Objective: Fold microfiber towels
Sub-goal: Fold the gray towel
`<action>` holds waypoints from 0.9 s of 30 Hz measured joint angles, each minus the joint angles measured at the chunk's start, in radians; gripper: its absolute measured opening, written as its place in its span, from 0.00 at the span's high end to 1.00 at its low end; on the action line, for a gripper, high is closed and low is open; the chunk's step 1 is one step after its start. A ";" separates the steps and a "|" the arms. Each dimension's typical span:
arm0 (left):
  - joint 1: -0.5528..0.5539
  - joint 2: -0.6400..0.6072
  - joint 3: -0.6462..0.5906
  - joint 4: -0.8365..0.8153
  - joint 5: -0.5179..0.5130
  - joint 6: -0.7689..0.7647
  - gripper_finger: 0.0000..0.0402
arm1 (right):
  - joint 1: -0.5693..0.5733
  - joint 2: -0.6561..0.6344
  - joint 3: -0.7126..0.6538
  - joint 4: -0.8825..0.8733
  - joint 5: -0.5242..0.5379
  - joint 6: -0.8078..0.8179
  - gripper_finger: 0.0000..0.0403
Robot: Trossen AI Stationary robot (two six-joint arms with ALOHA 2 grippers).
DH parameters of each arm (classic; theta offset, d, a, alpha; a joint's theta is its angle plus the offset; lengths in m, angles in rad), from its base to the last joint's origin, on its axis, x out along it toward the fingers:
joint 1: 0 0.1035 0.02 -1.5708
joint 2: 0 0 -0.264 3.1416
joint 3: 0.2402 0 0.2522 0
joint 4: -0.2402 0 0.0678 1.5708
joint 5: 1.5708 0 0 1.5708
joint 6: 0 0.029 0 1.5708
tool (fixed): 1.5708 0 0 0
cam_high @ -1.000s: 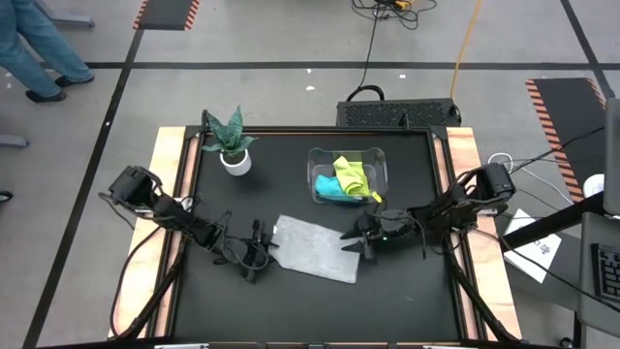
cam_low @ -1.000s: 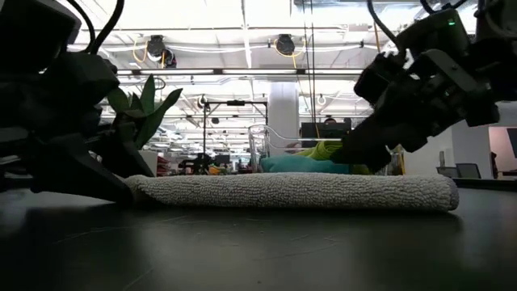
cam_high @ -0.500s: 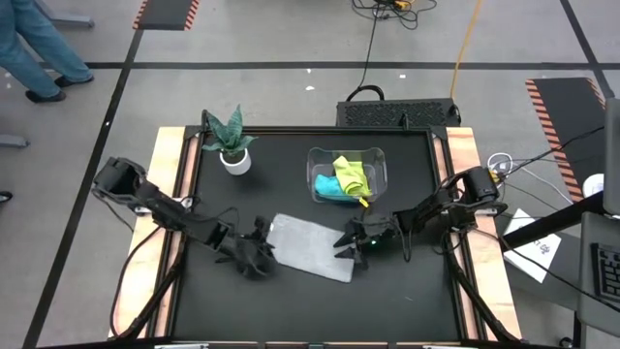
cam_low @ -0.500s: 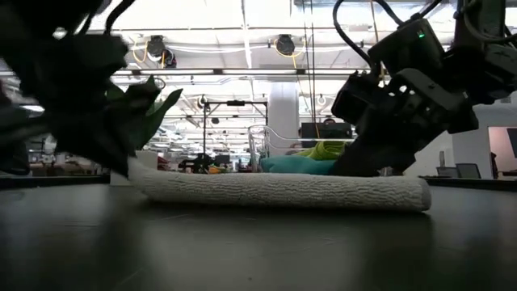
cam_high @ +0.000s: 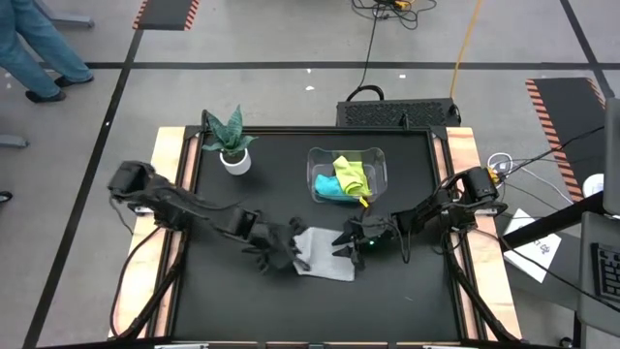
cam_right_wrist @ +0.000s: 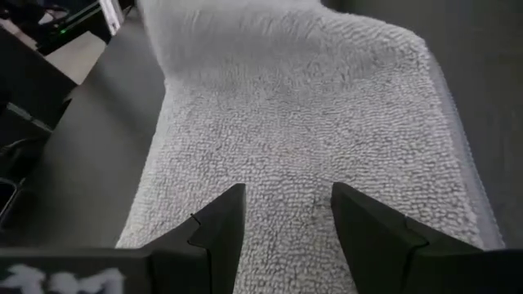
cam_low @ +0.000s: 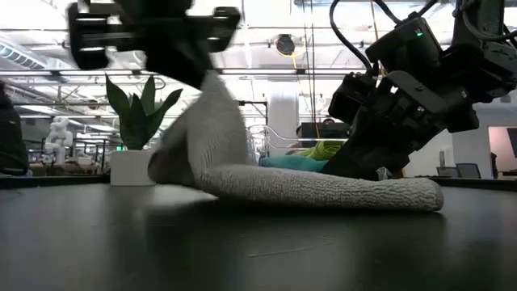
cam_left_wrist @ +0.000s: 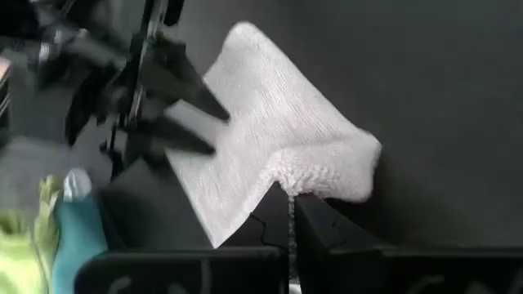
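On the black bench [cam_high: 242, 291] the left gripper [cam_high: 288, 254], clamped on the grey towel's [cam_high: 327, 257] lifted edge, faced the right gripper [cam_high: 351, 242], whose spread fingers pinned the opposite end.

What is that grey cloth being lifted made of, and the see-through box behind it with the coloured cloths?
The grey towel looks like soft microfiber or terry: its surface is a nubbly, matte pile of tiny loops, and it drapes limply where the left pincer lifts it. The bin seems clear, glossy hard plastic: the yellow-green and teal cloths show through its walls.
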 joint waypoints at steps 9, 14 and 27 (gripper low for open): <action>0.038 0.373 0.423 -0.245 0.053 0.147 1.00 | 0.006 0.003 -0.006 -0.042 0.096 0.009 0.57; 0.034 0.504 0.631 -0.348 0.082 0.229 1.00 | 0.008 0.004 -0.033 -0.013 0.173 0.016 0.57; 0.063 0.576 0.795 -0.373 0.188 0.226 0.98 | 0.017 0.025 -0.101 0.114 0.189 0.017 0.57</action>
